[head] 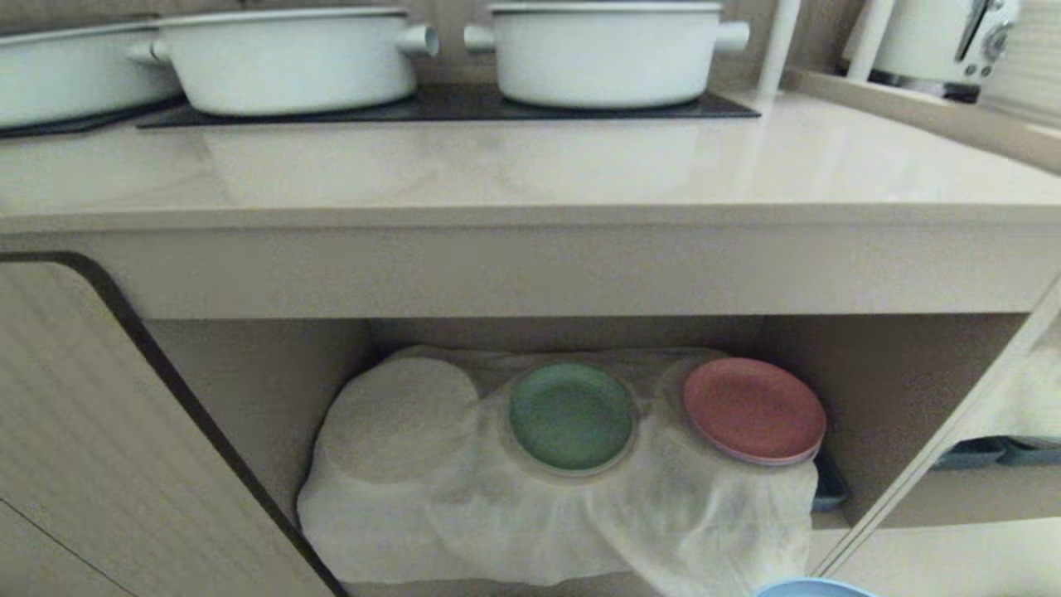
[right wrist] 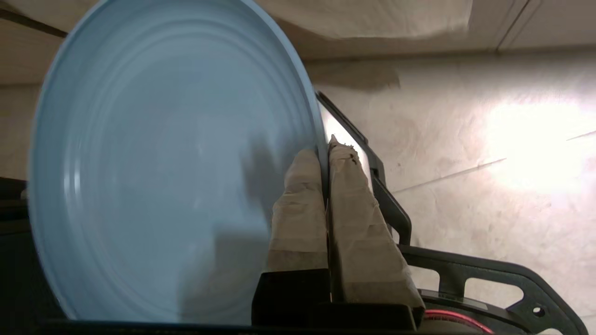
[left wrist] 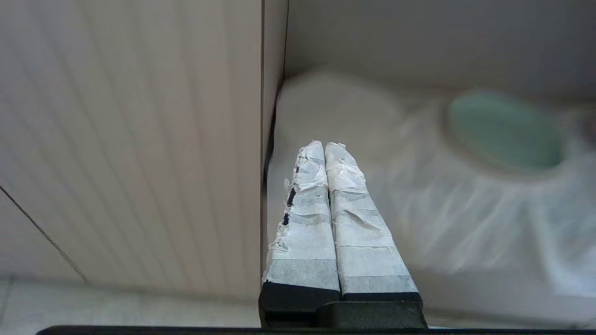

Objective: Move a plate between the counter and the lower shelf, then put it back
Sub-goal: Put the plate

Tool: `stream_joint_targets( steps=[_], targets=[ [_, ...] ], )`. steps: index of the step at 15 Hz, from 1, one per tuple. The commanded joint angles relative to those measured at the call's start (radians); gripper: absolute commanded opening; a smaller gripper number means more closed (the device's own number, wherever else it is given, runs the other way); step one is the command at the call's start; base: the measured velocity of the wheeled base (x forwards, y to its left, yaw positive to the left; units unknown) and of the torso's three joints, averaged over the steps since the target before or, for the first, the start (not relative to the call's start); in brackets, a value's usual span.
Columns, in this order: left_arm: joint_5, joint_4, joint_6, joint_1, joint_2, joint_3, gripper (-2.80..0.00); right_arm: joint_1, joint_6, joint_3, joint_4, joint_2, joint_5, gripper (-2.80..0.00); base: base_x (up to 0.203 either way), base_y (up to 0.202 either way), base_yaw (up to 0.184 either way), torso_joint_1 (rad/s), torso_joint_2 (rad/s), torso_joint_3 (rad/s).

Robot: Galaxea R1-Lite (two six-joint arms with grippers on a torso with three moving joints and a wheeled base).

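Soft, even light fills the head view, and the glossy beige counter (head: pixel 530 166) mirrors the white enamel pots (head: pixel 605 50). The left wrist view smears the crumpled white cloth (left wrist: pixel 465 223). A harsh glare patch (right wrist: pixel 531 149) burns out the right wrist view's pale floor

Right tool (right wrist: pixel 326 153) pinches the light-blue plate (right wrist: pixel 158 177) by its rim, seemingly tilted.
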Motion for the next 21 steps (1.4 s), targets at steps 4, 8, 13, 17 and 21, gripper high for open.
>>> stream_joint_targets(
  steps=[4,8,13,17,21],
  targets=[
    [0.001,0.002,-0.001,0.0,0.0,0.0,-2.8,0.002,0.002,-0.003,0.002,0.001,0.001,-2.8,0.0,0.0,0.0,0.162,-0.43,-0.166],
    [0.001,0.002,-0.001,0.0,0.0,0.001,-2.8,0.001,0.001,-0.005,0.002,0.004,0.002,-2.8,0.0,0.0,0.0,0.115,-0.47,-0.216],
    [0.001,0.002,-0.001,0.0,0.0,-0.001,-2.8,0.001,0.001,-0.008,0.001,0.006,0.002,-2.8,0.0,0.0,0.0,0.339,-0.49,-0.239],
    [0.001,0.002,-0.001,0.0,0.0,0.001,-2.8,0.001,-0.001,-0.009,0.001,0.006,0.002,-2.8,0.0,0.0,0.0,0.277,-0.51,-0.251],
    [0.001,0.002,-0.001,0.0,0.0,-0.001,-2.8,0.001,-0.001,-0.014,0.002,0.006,0.002,-2.8,0.0,0.0,0.0,0.278,-0.54,-0.267]
  ],
)
